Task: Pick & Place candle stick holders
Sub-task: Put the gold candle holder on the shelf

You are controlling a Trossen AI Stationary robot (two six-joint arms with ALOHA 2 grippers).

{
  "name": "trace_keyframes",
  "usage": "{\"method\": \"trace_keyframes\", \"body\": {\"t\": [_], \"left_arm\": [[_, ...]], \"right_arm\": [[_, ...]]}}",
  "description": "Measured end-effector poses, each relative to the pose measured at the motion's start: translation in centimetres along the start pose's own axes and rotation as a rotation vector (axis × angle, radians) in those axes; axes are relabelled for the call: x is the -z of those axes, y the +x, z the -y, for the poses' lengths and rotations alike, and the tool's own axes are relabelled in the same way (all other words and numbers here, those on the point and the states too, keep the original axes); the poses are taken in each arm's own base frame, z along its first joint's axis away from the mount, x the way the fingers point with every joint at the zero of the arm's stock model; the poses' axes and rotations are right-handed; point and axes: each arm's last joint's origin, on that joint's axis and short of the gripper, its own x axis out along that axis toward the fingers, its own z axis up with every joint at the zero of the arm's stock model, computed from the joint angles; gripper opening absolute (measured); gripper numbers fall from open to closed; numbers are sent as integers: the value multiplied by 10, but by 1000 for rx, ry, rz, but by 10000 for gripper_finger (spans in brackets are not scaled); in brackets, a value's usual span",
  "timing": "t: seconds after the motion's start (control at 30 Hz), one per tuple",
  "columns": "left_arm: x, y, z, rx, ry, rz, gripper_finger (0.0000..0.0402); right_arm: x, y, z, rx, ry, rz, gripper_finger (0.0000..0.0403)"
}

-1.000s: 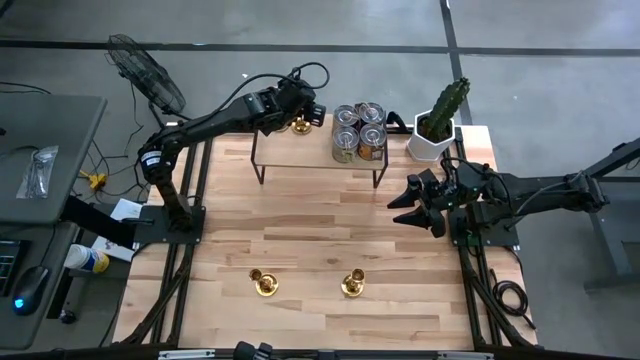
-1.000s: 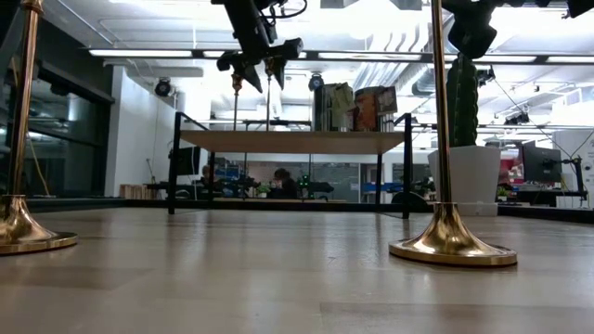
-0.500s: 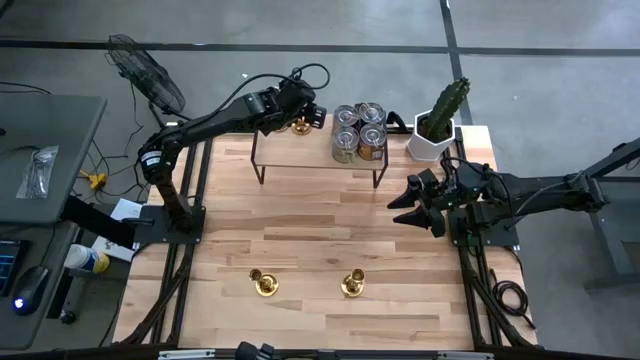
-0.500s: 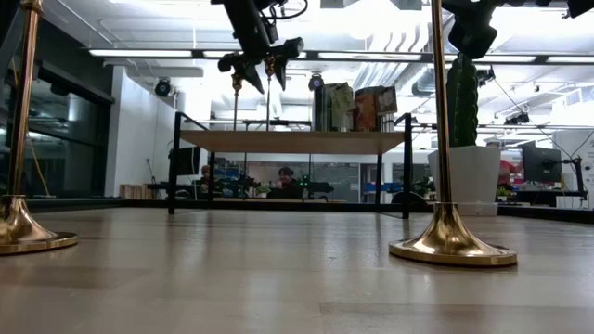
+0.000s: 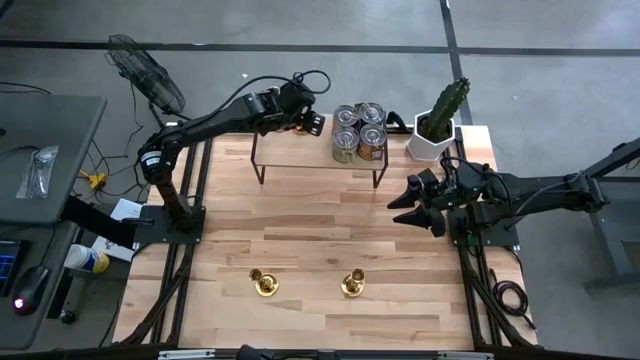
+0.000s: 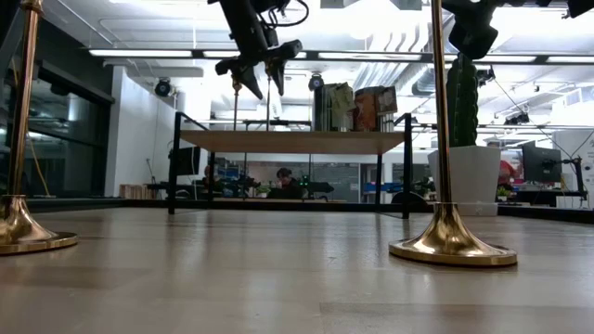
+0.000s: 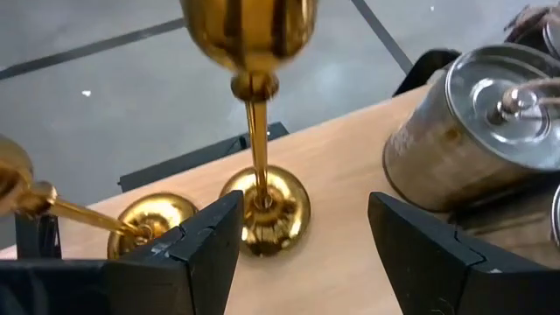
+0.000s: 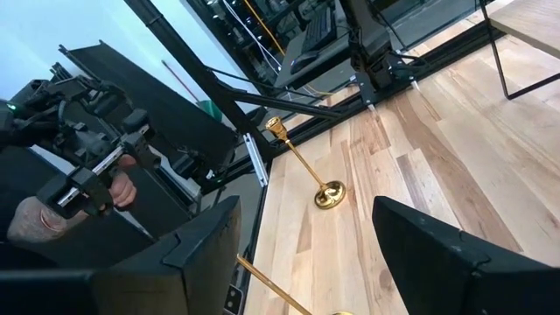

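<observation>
Two gold candle stick holders (image 7: 261,206) (image 7: 150,225) stand by their round bases on the small raised shelf (image 5: 300,152) at the table's far side. My left gripper (image 7: 302,219) hovers open just above and in front of them. In the left wrist view its fingers stand either side of the upright holder's base, clear of it. Two more holders (image 5: 263,282) (image 5: 352,284) stand upright on the table near its front edge. My right gripper (image 5: 408,208) waits open at the table's right side, above the wood.
Several tin cans (image 5: 358,130) stand on the shelf just right of the left gripper. A cactus in a white pot (image 5: 437,128) sits at the far right corner. A person's hand (image 8: 52,210) shows beyond the table's front edge.
My left gripper has tipped and turned a little above the shelf's two holders, staying open and in place. In the high view it now covers the holder that showed beside it before. The holders have not moved.
</observation>
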Motion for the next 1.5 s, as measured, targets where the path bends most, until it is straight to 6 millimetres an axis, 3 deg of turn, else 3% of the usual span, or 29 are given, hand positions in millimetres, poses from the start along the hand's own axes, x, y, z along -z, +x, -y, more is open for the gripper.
{"method": "trace_keyframes", "body": {"t": [0.67, 1.07, 1.5], "left_arm": [[12, -11, 8, 62, 54, -93, 242], [24, -44, 10, 57, 100, -111, 242], [49, -82, 28, 106, 202, -133, 242]], "right_arm": [[2, 0, 2, 19, 18, -23, 252], [3, 0, 3, 28, 22, -33, 252], [4, 0, 2, 24, -9, -35, 252]]}}
